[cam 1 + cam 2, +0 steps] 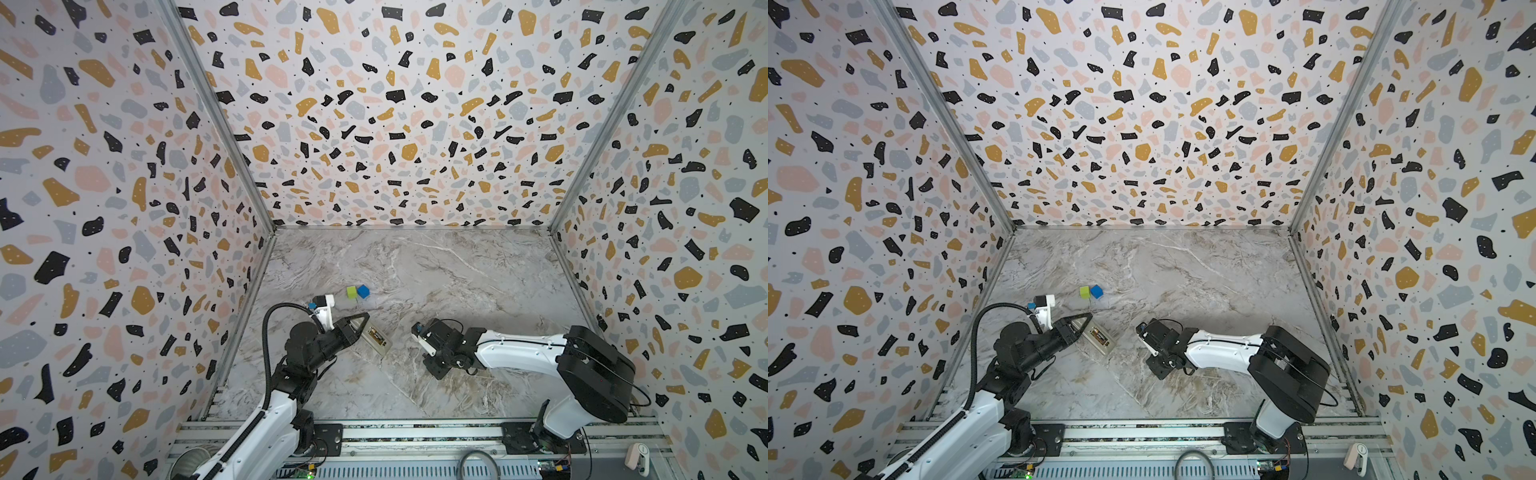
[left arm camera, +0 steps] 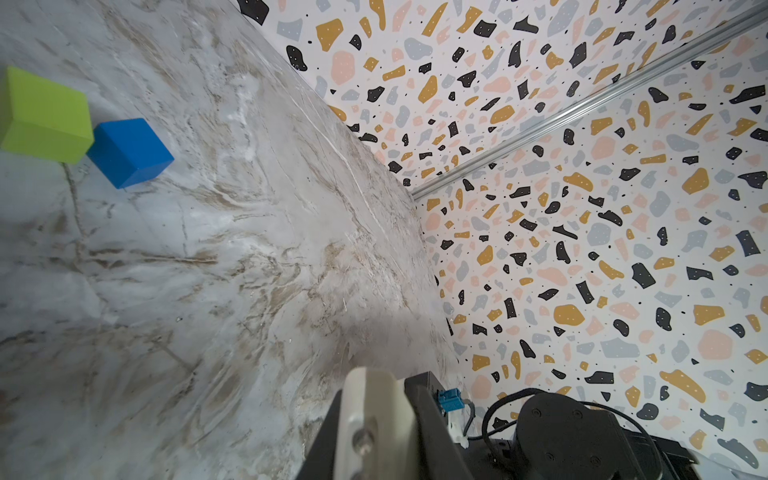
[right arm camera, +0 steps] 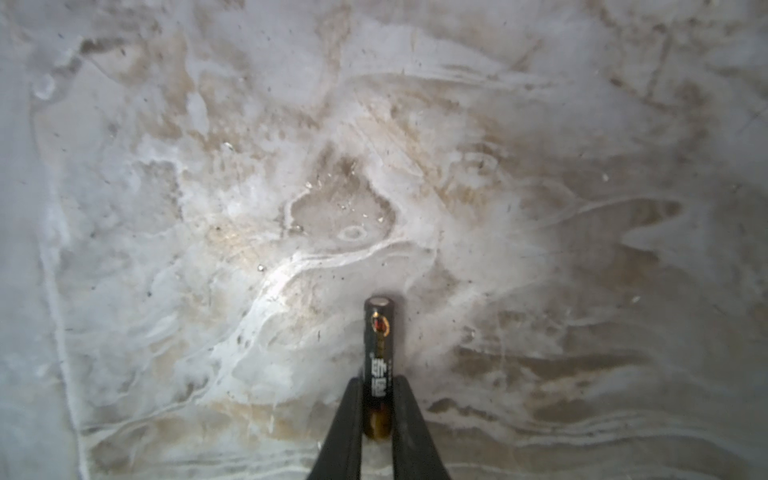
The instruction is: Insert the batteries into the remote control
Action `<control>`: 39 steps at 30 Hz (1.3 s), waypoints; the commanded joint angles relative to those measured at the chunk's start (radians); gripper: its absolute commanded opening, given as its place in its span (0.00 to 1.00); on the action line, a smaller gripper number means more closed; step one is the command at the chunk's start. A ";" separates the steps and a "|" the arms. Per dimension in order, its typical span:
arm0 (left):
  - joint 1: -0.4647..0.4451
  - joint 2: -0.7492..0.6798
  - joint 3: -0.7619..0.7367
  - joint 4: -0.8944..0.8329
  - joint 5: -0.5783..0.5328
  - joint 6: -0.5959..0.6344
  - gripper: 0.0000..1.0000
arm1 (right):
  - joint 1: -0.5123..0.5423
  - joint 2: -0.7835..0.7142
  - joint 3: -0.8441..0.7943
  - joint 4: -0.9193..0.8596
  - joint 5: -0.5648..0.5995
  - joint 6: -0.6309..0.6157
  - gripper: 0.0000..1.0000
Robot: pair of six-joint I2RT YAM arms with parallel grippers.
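Battery (image 3: 378,332) pinched in right gripper (image 3: 378,380), wrist bent down over counter (image 3: 208,187), forearm low and reaching left. Left gripper (image 1: 360,321) closed on far end of remote control (image 1: 377,340), which is held above counter left of centre.

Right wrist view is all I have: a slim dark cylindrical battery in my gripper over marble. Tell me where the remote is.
Observer: The slim white rectangular remote control is held in the air above the grey marble table, left of your white right arm in both top views.
Operator: Report its battery bay.
Observer: Back up, bay open; a dark-and-gold battery appears to sit inside.
Operator: Describe the left gripper.
Observer: The black left gripper is shut, its tip at the remote's end farther from your arm.
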 commanded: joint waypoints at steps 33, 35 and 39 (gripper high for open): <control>-0.080 0.028 -0.073 0.300 0.034 -0.053 0.00 | 0.172 -0.057 0.491 -0.245 0.025 -0.012 0.00; -0.082 0.029 -0.075 0.301 0.033 -0.053 0.00 | 0.173 -0.044 0.496 -0.254 0.030 -0.009 0.00; -0.083 0.035 -0.075 0.308 0.033 -0.053 0.00 | 0.173 -0.034 0.502 -0.257 0.032 -0.008 0.00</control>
